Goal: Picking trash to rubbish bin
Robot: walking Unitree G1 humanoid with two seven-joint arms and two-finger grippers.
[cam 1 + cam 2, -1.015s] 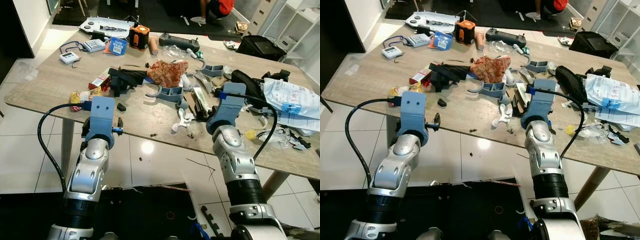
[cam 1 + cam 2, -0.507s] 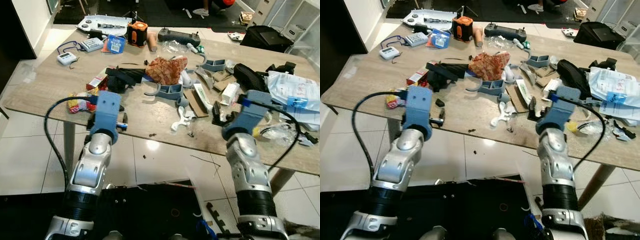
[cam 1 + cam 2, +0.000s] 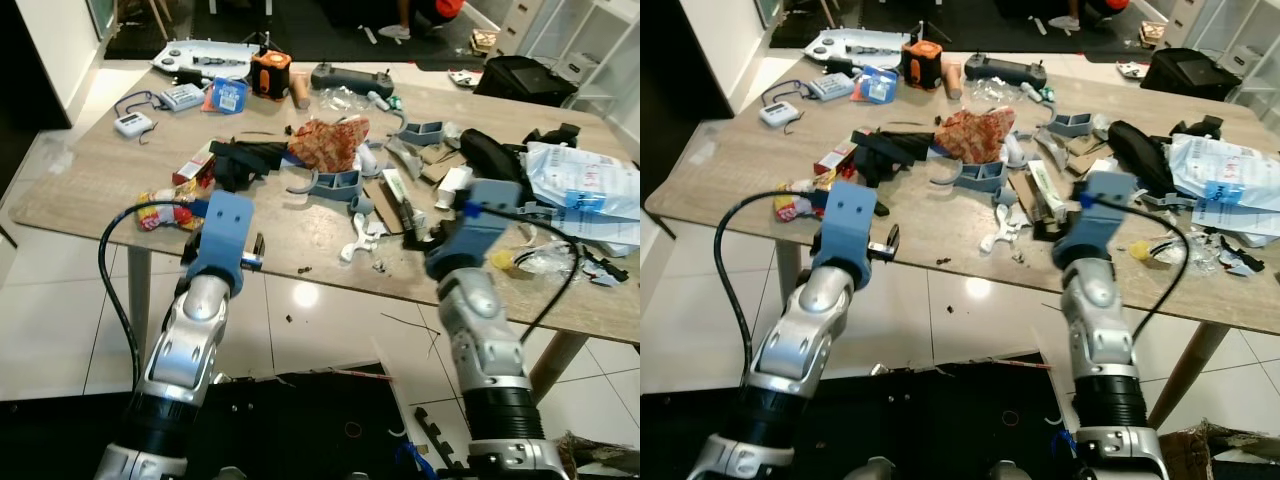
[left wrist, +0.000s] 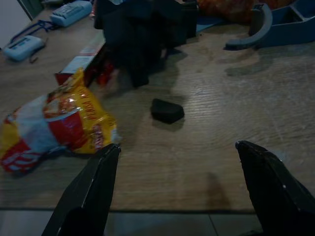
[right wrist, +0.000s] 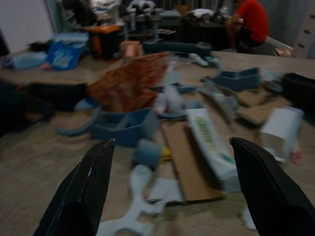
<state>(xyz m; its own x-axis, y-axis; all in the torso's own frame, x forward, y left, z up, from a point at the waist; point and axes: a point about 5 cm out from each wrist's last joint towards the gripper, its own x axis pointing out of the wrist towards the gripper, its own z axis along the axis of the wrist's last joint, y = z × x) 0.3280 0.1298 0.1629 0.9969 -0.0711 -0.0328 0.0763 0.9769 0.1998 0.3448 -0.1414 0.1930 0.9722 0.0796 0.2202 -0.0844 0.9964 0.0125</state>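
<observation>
The bench [image 3: 300,225] is pale wood-grain. A yellow-and-red snack packet [image 4: 54,123] lies there. The crumpled wrapper [image 3: 325,142] is mottled red-brown.

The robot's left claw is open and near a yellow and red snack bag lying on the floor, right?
Not quite. The left gripper is open and near the yellow and red snack bag, but the bag lies on the wooden table, near its edge, not on the floor. The left wrist view shows it resting on the wood.
</observation>
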